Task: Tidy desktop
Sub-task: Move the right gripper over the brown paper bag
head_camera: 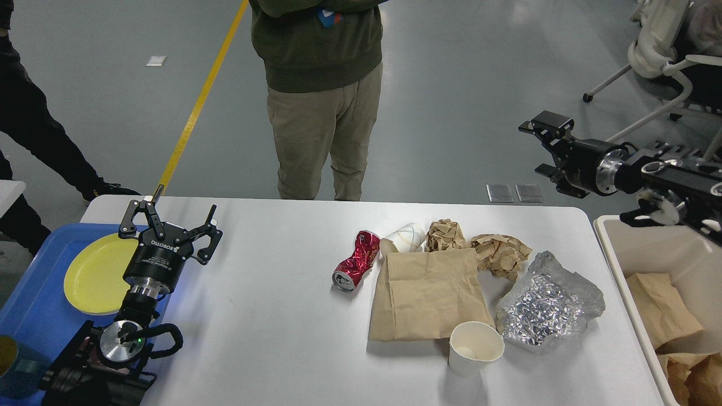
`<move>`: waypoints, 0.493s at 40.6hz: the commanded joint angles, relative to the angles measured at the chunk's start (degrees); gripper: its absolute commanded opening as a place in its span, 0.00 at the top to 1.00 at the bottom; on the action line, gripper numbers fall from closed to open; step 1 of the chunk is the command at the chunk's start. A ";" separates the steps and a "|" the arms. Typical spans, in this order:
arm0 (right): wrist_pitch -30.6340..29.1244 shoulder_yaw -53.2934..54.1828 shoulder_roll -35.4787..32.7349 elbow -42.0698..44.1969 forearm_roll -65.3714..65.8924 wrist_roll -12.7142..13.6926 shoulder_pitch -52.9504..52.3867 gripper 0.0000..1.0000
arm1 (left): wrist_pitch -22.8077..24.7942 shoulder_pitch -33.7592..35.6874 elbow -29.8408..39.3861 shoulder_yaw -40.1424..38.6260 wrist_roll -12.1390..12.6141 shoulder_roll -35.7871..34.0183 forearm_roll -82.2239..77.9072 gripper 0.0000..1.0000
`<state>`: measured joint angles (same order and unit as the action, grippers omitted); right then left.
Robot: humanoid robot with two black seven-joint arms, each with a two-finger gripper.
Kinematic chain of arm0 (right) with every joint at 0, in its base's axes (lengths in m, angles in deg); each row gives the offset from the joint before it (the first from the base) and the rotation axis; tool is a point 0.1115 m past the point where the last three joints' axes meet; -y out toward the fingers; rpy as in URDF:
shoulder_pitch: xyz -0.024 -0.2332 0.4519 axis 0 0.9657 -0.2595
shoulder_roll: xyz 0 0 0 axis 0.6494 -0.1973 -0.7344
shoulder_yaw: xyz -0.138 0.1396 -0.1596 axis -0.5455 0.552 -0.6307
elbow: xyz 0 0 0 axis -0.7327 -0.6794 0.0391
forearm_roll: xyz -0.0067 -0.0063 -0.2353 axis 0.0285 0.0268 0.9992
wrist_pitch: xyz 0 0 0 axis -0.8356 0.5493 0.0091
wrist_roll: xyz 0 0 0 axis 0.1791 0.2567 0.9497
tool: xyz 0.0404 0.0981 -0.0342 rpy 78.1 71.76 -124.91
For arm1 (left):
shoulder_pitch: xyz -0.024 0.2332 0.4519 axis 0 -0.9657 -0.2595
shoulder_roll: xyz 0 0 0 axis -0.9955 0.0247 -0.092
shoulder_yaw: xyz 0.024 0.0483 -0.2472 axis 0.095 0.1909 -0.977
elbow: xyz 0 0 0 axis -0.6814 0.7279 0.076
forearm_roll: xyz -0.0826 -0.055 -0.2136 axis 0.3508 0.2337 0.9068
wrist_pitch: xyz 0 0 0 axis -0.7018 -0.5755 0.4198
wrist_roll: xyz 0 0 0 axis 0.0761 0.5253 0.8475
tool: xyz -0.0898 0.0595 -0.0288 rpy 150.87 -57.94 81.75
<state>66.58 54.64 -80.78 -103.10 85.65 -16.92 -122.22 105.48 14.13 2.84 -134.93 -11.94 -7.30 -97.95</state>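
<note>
The white desktop holds a cluster of litter right of centre: a crushed red can, a paper cup lying on its side, two crumpled brown paper balls, a flat brown paper bag, a crumpled foil sheet and an upright white paper cup. My left gripper is open and empty above the table's left end. My right gripper is open and empty, raised high beyond the table's far right corner and pointing left.
A beige bin at the right holds brown paper bags. A blue tray at the left carries a yellow plate. A person stands behind the table. Office chairs stand at the back right.
</note>
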 commanded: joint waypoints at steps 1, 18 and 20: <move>-1.25 -21.16 4.62 -0.25 -1.41 0.01 -13.13 0.00 | 0.00 0.00 0.00 0.00 0.00 0.00 0.00 0.04; -36.57 -54.23 23.70 -9.20 -10.56 1.24 -47.58 0.00 | 0.00 0.00 0.00 0.00 0.00 0.00 0.00 0.04; -37.37 -54.41 23.70 -12.71 -10.56 2.38 -50.75 0.00 | 0.00 0.00 0.00 0.00 0.00 0.00 0.00 0.04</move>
<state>33.50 1.92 -58.30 -108.90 75.12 -16.11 -164.76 105.48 14.13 2.84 -134.93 -11.94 -7.30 -97.95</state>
